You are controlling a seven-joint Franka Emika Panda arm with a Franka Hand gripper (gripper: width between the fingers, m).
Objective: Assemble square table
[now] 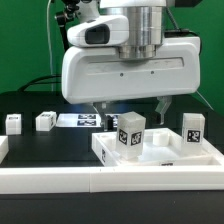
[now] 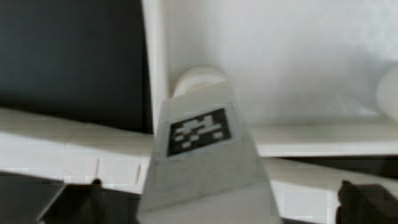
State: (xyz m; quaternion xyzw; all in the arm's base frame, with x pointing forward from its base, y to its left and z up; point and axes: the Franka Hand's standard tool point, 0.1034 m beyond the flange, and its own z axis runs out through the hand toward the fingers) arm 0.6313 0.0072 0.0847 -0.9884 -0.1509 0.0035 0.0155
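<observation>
The white square tabletop (image 1: pixel 165 152) lies like a tray at the exterior view's right. Two white legs with tags stand upright in it, one near its left corner (image 1: pixel 132 131) and one at the right (image 1: pixel 193 128). Two loose legs (image 1: pixel 14 122) (image 1: pixel 45 120) lie on the black table at the left. My gripper (image 1: pixel 132 108) hangs just above the left standing leg, open, with a finger on each side. In the wrist view that leg (image 2: pixel 201 135) rises between my dark fingertips (image 2: pixel 80 197) with a gap on both sides, over the tabletop (image 2: pixel 285 60).
The marker board (image 1: pixel 78 119) lies flat behind the tabletop, between it and the loose legs. A long white rail (image 1: pixel 90 182) runs along the front edge. A green backdrop and cables stand behind the arm.
</observation>
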